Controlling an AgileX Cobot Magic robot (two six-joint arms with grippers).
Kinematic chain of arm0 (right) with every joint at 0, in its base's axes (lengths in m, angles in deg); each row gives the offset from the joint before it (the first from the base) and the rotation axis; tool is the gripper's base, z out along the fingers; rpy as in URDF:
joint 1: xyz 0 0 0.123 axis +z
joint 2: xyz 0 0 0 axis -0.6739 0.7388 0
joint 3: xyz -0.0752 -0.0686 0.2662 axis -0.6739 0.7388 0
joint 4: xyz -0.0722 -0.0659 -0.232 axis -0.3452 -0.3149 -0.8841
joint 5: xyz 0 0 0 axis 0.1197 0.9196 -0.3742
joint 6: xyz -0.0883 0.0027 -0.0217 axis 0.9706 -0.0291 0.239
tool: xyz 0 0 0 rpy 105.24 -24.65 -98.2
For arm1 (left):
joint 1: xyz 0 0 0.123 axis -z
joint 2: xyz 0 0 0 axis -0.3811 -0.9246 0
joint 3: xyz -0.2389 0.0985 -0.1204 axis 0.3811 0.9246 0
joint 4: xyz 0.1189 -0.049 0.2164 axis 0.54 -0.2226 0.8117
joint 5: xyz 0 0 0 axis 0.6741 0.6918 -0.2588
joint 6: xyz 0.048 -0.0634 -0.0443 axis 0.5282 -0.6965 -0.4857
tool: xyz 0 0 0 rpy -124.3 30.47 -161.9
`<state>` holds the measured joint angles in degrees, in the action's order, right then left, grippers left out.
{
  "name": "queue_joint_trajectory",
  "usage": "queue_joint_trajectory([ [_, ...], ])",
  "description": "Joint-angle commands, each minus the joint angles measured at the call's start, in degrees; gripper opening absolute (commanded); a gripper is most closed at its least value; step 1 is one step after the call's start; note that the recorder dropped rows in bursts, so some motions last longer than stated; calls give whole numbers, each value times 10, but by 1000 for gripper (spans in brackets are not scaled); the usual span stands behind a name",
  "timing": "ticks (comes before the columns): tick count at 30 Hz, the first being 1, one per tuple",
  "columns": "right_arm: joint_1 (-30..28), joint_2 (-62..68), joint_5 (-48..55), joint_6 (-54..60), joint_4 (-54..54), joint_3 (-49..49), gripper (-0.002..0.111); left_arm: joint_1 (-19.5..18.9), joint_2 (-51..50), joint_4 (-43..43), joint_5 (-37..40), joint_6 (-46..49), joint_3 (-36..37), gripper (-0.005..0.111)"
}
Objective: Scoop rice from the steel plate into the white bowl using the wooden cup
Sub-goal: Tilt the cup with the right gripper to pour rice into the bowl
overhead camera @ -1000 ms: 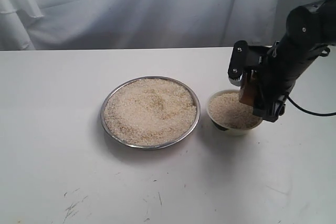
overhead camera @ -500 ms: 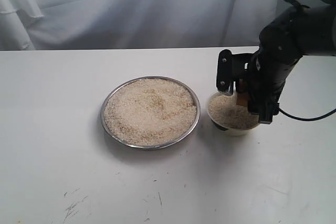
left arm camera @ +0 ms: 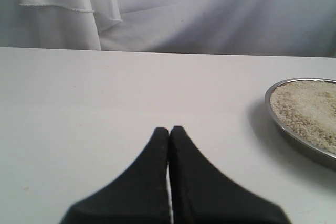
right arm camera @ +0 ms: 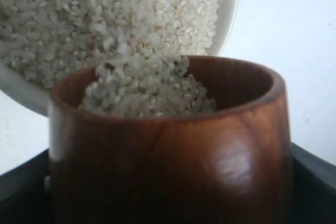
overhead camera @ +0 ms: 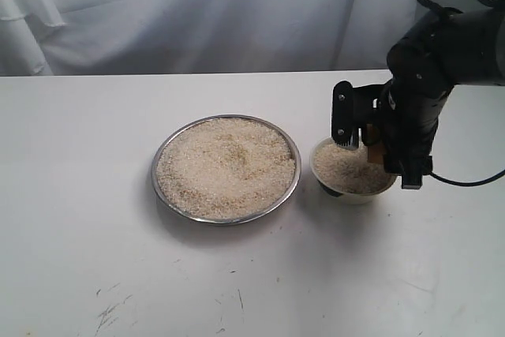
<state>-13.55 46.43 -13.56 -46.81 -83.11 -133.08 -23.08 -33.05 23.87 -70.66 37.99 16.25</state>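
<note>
- From the exterior view I can barely make out the cup (right arm camera: 168, 145). Only a brown sliver shows between the right fingers (overhead camera: 342, 121), and the arm hides the rest.
- The right wrist view cuts off the cup's base. Dark fingers flank it there, clamped on its sides.
- The left fingers (left arm camera: 161, 148) are pressed together on nothing, well above bare desk (overhead camera: 79, 234).
- Since a second ago the right arm has swung inward and its fingers stand steeper over the bowl (overhead camera: 347, 193). The plate (overhead camera: 229, 221) and the bowl have not shifted.
- The plate holds a broad heap of rice (overhead camera: 226, 167) reaching nearly to its rim.
- The bowl, just right of the plate, is filled with rice. The cup is tipped over the bowl's right part, mouth toward it, with rice at its lip.
</note>
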Motion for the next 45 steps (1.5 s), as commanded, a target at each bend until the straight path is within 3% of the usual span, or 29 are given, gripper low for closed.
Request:
queue_joint_trajectory([
  [1,12,-3,8,-29,-39,0,0,1,3,0,-4,-2,3,0],
  [45,88,22,103,-155,-231,0,0,1,3,0,-4,-2,3,0],
])
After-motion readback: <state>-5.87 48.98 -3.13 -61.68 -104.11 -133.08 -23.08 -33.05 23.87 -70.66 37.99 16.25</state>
